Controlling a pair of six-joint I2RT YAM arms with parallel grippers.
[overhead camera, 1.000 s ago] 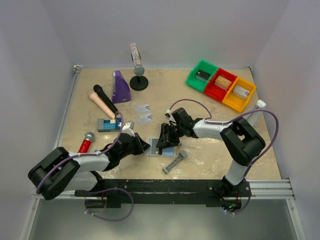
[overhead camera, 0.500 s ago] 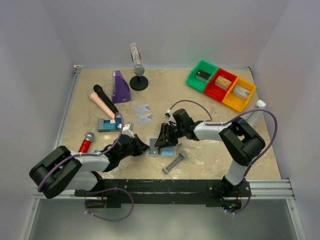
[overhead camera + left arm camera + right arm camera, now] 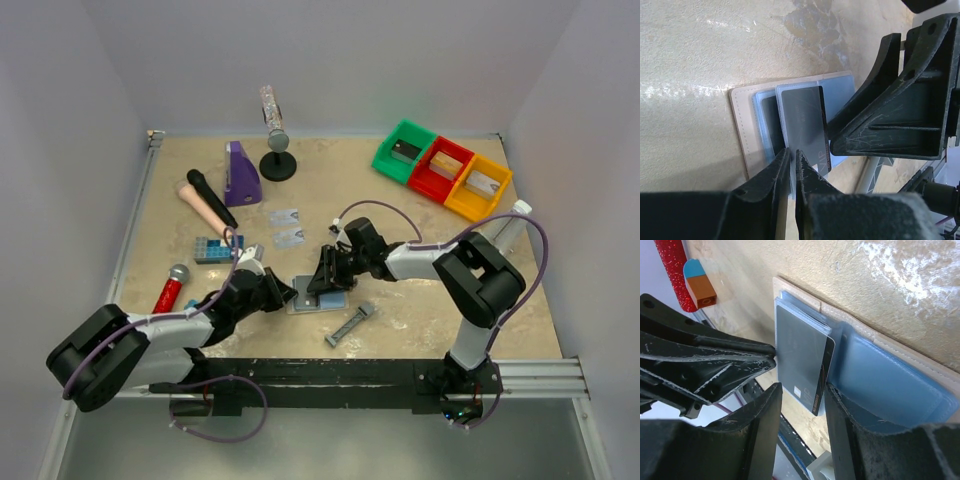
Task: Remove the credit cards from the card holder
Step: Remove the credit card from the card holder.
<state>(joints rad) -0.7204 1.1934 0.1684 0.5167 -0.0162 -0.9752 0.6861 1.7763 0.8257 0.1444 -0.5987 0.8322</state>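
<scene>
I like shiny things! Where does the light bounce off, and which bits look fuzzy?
Left wrist view: white glare splashes on the beige speckled tabletop, a faint sheen on the dark grey plastic card, and the left tool's black fingers look a bit fuzzy up close. Right wrist view: glare on the tabletop too, the right tool soft-edged. Top view: even light, only soft shadows.

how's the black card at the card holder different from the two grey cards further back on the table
Colour: the black card is dark; the grey cards are pale with small marks. Place: the black card lies on the open card holder; the grey cards lie bare on the table, apart from it. All are small thin rectangles.
</scene>
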